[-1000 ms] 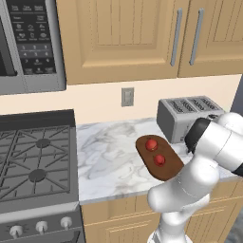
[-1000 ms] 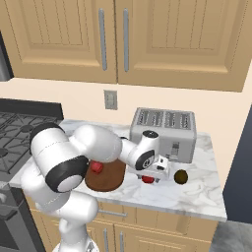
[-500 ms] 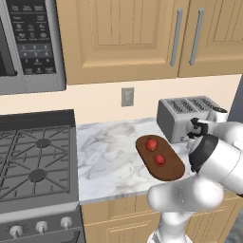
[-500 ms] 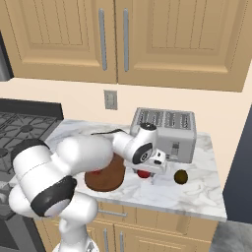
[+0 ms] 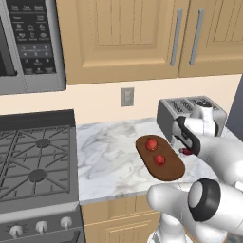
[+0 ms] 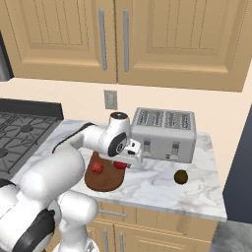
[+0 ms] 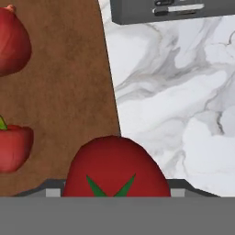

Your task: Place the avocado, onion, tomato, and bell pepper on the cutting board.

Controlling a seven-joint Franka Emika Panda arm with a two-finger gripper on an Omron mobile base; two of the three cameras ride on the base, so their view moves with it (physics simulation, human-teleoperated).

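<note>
gripper [image 6: 129,158] clamps round red tomato [image 7: 117,166] above right edge of dark reddish-brown wooden cutting board [image 5: 163,168]; small olive-brown avocado [image 6: 181,176] lies near counter's right edge.

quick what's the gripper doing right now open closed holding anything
Gripper: shut on the red tomato, held over the edge of the cutting board.

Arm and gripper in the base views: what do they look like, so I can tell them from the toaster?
The arm is glossy white, built of fat rounded links with dark grey to black joint rings and round end caps. A thin black line runs along the forearm. The gripper is a small white block with dark detailing.
</note>
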